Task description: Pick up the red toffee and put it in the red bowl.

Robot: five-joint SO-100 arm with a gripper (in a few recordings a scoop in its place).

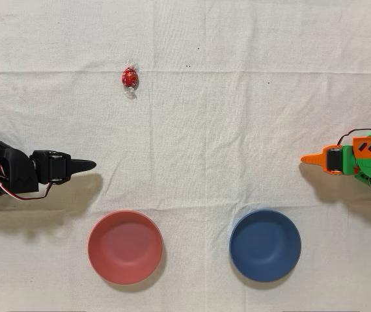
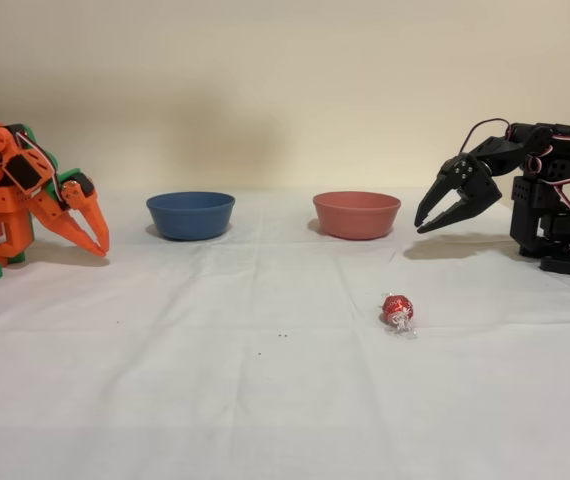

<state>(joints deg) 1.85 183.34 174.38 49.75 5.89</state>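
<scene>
In the overhead view, the red toffee (image 1: 129, 78) lies on the white tabletop (image 1: 237, 117) at 12 o'clock from the red bowl (image 1: 125, 247). The black arm's jaws (image 2: 426, 224) hang narrowly parted, empty.

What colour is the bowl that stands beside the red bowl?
Blue: the blue bowl shows best in the overhead view.

Black arm (image 1: 10, 172) base cut off

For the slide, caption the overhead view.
Black arm's hand idle between foil-wrapped red toffee and salmon-red plastic bowl.
</scene>
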